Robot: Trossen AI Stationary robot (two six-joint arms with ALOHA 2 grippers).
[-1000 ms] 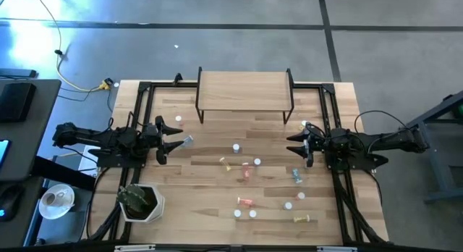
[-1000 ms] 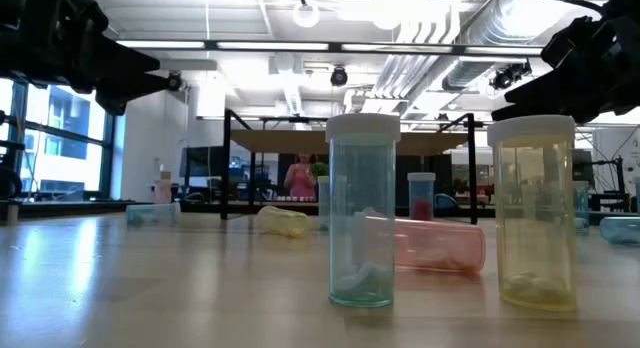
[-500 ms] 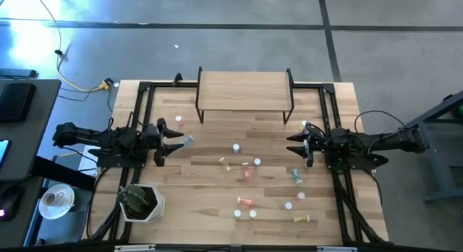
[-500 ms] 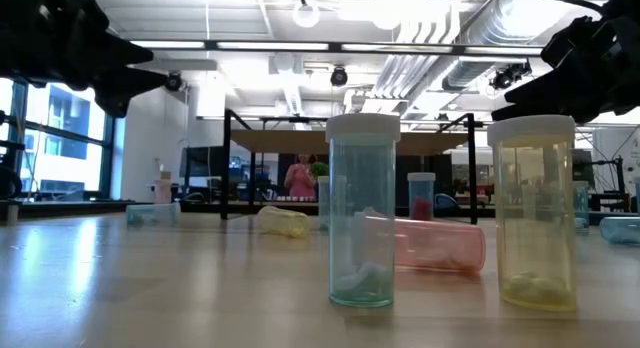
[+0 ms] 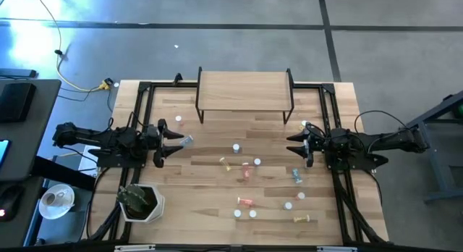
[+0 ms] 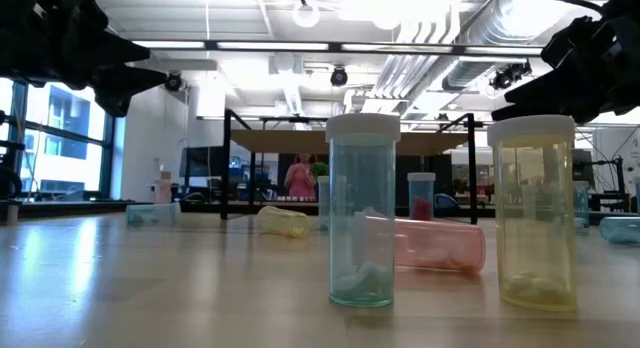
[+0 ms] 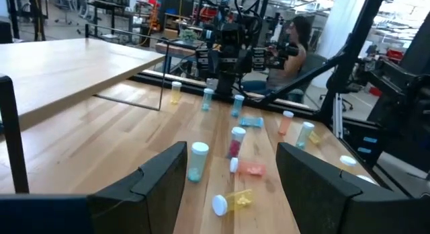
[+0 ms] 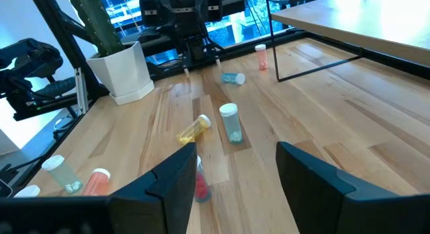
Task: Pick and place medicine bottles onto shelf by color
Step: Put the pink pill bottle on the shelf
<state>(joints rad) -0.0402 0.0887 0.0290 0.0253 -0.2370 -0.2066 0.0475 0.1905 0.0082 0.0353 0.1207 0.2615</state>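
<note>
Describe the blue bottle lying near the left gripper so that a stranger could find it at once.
Start at the shelf at the table's far edge, then go to the left gripper at the table's left side. The bottle lies on its side just beyond the open fingertips, apart from the central cluster. The only bottle close by is a pink one, and that one stands upright.

**Bottles crowd the middle, flanks open**

Bare surface (image 5: 217,132) lies between the shelf (image 5: 244,90) and the bottles (image 5: 246,169), which scatter across the centre and right, some upright, some lying. A potted plant (image 5: 139,201) blocks the near-left corner. The shelf top is unobstructed.
</note>
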